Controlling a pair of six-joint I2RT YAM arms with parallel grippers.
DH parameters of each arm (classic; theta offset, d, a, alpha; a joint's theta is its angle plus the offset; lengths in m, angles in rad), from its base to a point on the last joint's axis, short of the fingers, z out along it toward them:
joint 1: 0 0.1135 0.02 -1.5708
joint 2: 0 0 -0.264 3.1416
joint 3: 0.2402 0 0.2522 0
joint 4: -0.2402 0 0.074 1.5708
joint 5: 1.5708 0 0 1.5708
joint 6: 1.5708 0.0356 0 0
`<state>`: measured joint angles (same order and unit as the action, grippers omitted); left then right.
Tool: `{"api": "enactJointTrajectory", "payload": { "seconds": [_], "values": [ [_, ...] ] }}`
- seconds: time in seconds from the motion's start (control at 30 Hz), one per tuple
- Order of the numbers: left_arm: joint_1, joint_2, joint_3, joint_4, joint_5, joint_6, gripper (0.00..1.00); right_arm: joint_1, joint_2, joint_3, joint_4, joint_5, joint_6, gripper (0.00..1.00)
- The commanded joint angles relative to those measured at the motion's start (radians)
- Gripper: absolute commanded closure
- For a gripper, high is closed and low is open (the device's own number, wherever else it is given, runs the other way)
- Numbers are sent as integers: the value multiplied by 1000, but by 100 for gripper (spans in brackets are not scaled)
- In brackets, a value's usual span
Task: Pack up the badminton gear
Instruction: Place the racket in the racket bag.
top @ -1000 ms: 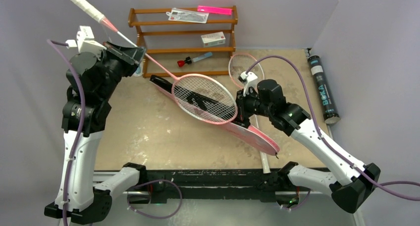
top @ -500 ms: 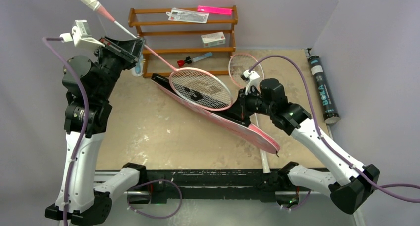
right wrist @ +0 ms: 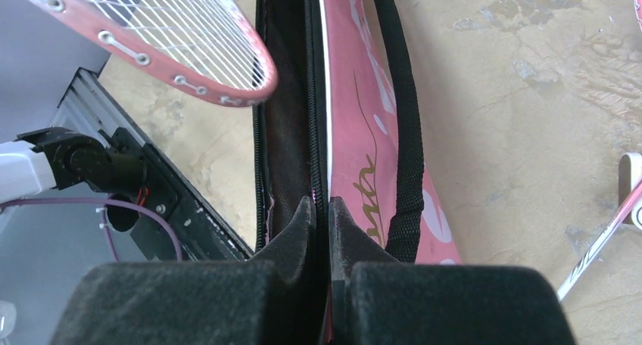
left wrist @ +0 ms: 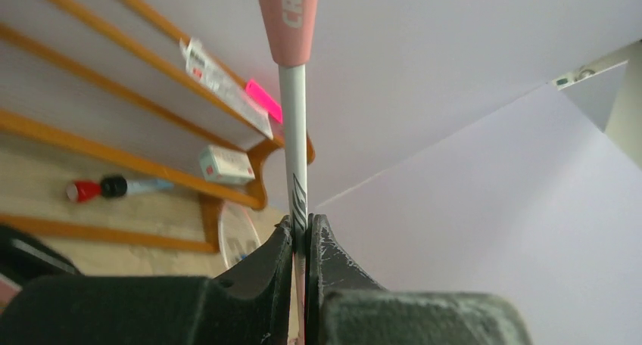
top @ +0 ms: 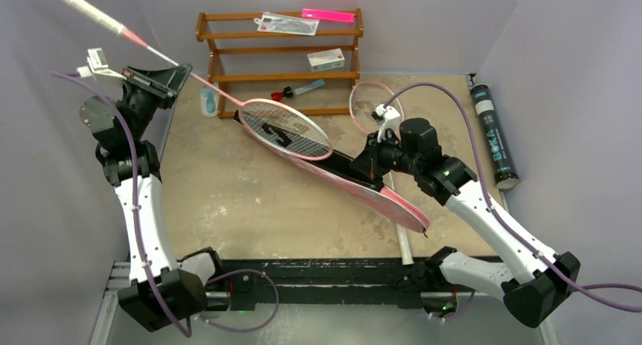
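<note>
From above, the long black tube (top: 493, 144) by the right wall says BOKA in greenish letters. The left gripper (top: 168, 76) holds a pink racket (top: 286, 129) by its thin shaft. The white handle points up high and the stringed head sits over the open end of the pink bag (top: 382, 200). The right gripper (top: 371, 162) holds the bag's edge. A second racket (top: 369, 103) lies flat on the table behind it.

In the left wrist view, the fingers (left wrist: 265, 262) pinch the white shaft tight. The pink cone (left wrist: 288, 12) above says "CRO" (the rest is cut off).

In the right wrist view, the jaws squeeze the bag's black zipper edge. Gold curly writing on the pink side is too swirly to read. A black strap (right wrist: 406, 133) runs along it.
</note>
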<state>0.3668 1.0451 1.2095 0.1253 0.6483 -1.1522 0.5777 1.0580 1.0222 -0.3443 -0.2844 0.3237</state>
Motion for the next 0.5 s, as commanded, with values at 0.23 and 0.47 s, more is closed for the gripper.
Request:
{"api": "enactJointTrajectory", "payload": {
  "seconds": [0.23,0.47],
  "values": [
    [52,-61,-214,397,217,-245,100,-7,-9,8,108,-67,33,100],
    [51,-73,-261,390,219,-202,100,-7,-6,11,129,-76,54,100]
  ]
}}
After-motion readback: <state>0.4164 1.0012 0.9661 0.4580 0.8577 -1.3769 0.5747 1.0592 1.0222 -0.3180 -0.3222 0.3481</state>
